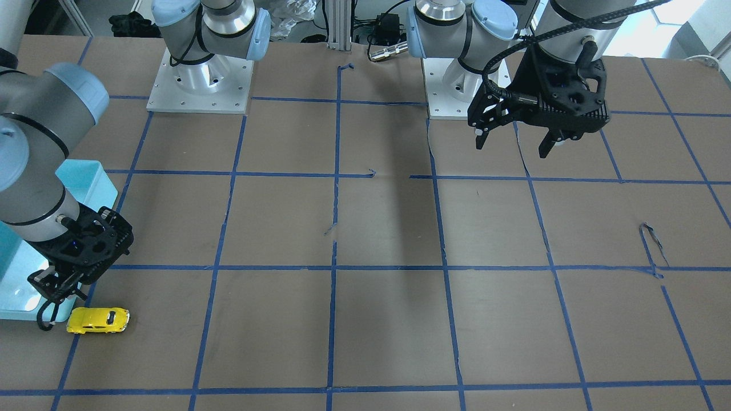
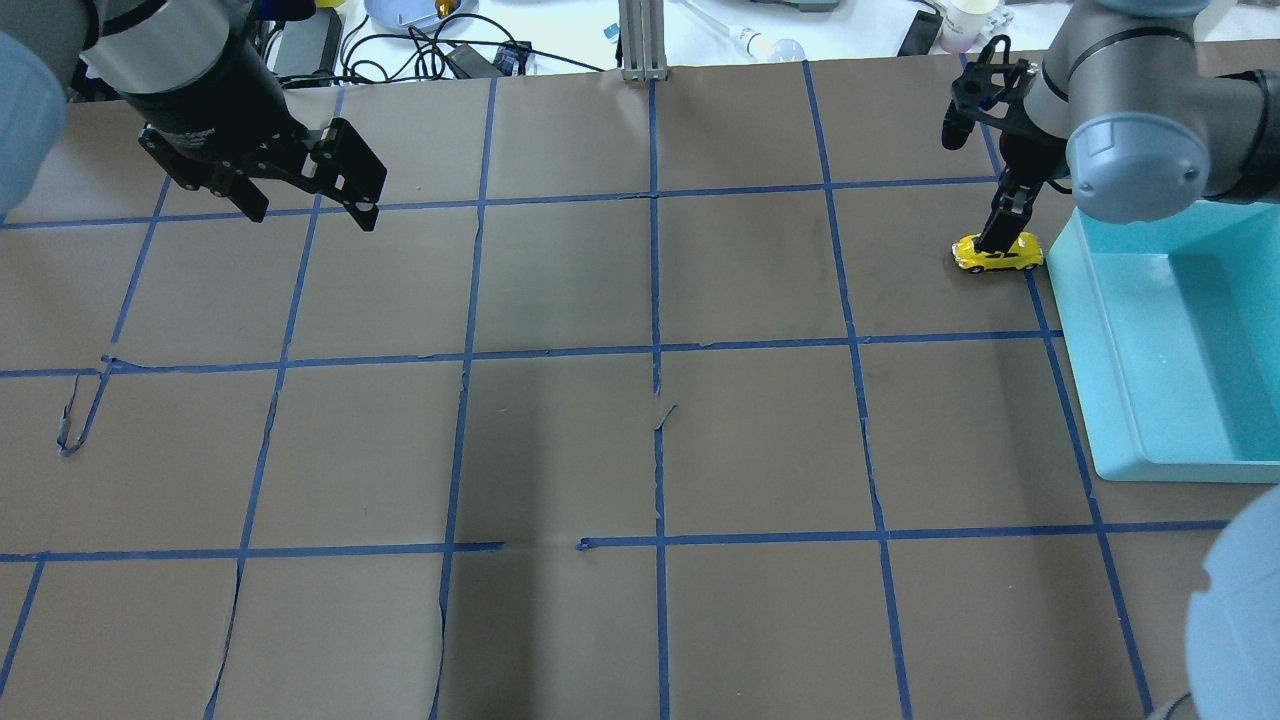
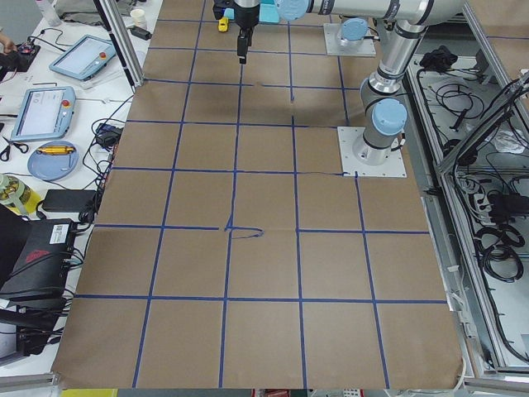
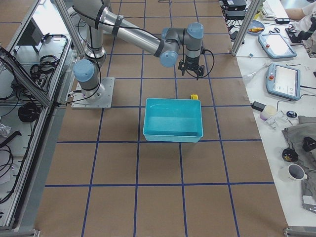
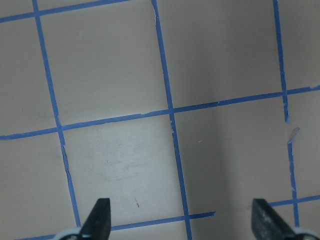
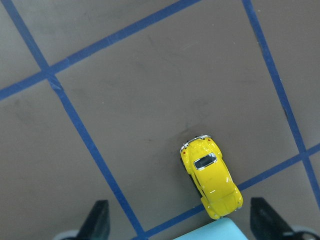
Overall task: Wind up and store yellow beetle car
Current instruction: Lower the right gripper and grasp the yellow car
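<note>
The yellow beetle car [image 6: 210,177] stands on its wheels on the brown table, right beside the corner of the teal bin [image 6: 212,234]. It also shows in the overhead view [image 2: 997,254] and the front-facing view [image 1: 98,319]. My right gripper [image 6: 181,225] is open and hovers well above the car, holding nothing; its fingers [image 6: 98,220] stand wide on either side of it. In the overhead view the right gripper [image 2: 1003,228] points down at the car. My left gripper [image 2: 312,215] is open and empty, held above the table on the far side, away from the car.
The open teal bin [image 2: 1100,360] sits at the table's right edge in the overhead view, with the car at its far left corner. Blue tape lines grid the brown paper. Cables and clutter lie beyond the table's far edge [image 2: 450,50].
</note>
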